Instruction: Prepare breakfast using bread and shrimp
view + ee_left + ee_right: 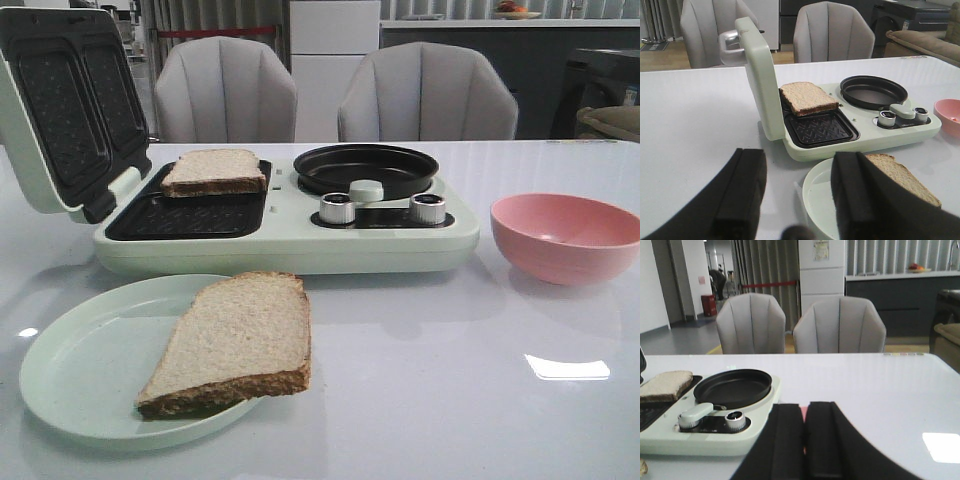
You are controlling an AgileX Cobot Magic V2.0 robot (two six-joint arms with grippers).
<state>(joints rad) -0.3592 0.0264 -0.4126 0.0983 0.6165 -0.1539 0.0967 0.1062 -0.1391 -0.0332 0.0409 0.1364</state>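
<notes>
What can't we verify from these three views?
- Shrimp: none visible. The pink bowl's inside is hidden by its rim in the front view, cut off by the edge in the left wrist view and blocked by the right pincer in the right wrist view.
- Knob markings: too small.
- Plate: partly behind the left pincer.

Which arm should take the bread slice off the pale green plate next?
Left: its open gripper sits well above the pale green plate and the wholemeal bread slice; the shut right gripper is near the pink bowl.
</notes>
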